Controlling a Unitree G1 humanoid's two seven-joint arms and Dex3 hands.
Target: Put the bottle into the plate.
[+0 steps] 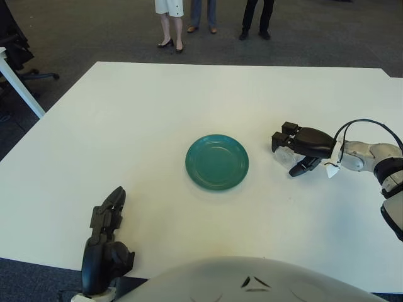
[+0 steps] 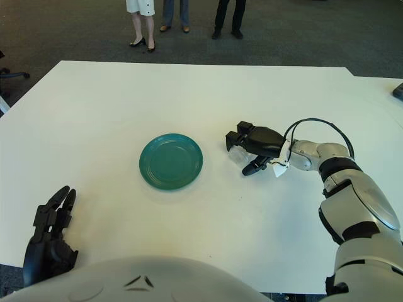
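A small clear bottle (image 1: 283,155) lies on the white table, a short way right of the empty green plate (image 1: 216,162). My right hand (image 1: 287,155) reaches in from the right edge and sits over the bottle, its dark fingers (image 2: 239,136) curled over the top and the thumb (image 2: 253,168) under the near side. Most of the bottle is hidden by the hand. My left hand (image 1: 109,212) shows at the bottom left near the table's front edge, fingers relaxed and holding nothing.
The white table (image 1: 145,100) spreads wide around the plate. Three people's legs (image 1: 170,25) stand on the carpet beyond its far edge. A chair and a table leg (image 1: 19,85) are at the far left.
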